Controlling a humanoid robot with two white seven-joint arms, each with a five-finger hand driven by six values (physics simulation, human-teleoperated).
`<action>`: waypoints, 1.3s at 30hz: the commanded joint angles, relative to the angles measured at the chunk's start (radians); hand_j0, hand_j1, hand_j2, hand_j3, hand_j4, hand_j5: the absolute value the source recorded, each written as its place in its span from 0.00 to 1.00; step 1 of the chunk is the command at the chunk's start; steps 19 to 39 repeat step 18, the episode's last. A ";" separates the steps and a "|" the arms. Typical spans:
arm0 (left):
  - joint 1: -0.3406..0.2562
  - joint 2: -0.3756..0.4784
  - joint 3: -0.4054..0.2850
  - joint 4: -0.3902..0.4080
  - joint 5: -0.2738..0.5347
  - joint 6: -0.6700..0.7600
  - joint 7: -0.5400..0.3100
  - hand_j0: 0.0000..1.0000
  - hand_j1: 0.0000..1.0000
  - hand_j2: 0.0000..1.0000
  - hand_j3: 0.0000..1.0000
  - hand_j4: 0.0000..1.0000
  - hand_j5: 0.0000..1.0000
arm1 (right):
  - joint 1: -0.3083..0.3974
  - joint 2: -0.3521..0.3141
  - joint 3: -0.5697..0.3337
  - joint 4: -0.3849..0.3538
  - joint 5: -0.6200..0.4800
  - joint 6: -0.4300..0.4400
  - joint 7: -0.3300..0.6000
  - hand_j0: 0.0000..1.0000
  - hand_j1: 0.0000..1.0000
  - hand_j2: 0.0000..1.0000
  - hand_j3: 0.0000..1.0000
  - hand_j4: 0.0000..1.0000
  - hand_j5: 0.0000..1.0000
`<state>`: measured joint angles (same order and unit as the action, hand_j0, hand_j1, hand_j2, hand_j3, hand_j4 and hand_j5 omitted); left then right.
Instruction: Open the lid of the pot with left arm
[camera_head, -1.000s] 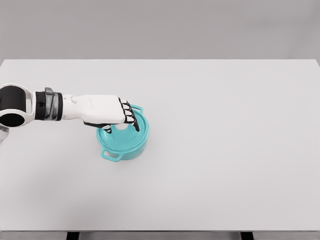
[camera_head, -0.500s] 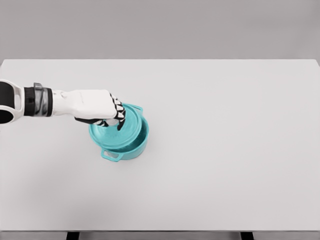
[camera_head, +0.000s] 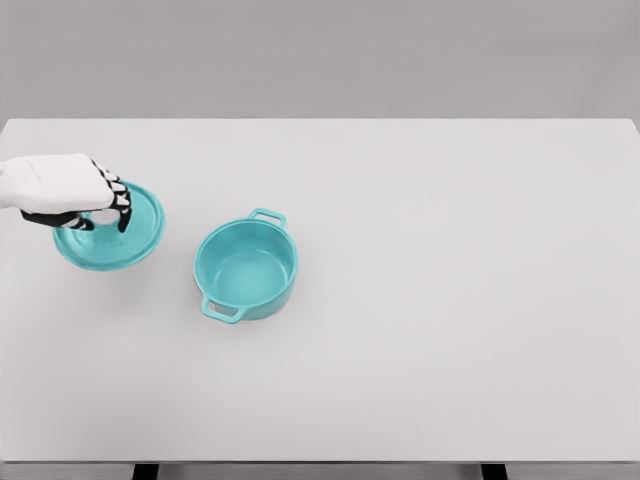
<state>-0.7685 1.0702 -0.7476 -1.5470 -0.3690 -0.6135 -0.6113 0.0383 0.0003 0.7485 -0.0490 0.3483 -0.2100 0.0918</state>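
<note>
Head view: the left hand (camera_head: 70, 192), white-shelled with black-jointed fingers (camera_head: 122, 205), is coming in from the left edge and is curling down over the top of the round, smooth turquoise lid (camera_head: 108, 233), gripping what is probably its knob, though the palm is hiding that part. The lid is sitting tilted, well left of the pot and apart from it; whether its lower edge is touching the table is unclear. The round turquoise pot (camera_head: 246, 272) with 2 small loop handles is standing uncovered on the matte white tabletop (camera_head: 450, 300), showing a glossy, bare interior. 1 handle is pointing to the far right, the other to the near left.
</note>
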 joint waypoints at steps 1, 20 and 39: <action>0.000 0.002 0.001 0.005 0.007 0.003 0.000 1.00 1.00 1.00 1.00 1.00 1.00 | 0.000 0.000 0.000 0.000 0.000 0.000 0.000 1.00 1.00 1.00 1.00 1.00 1.00; 0.006 -0.127 0.067 0.271 0.108 0.003 0.000 1.00 1.00 1.00 1.00 1.00 1.00 | 0.000 0.000 0.000 0.000 0.000 0.000 0.000 1.00 1.00 1.00 1.00 1.00 1.00; 0.006 -0.127 0.067 0.271 0.108 0.003 0.000 1.00 1.00 1.00 1.00 1.00 1.00 | 0.000 0.000 0.000 0.000 0.000 0.000 0.000 1.00 1.00 1.00 1.00 1.00 1.00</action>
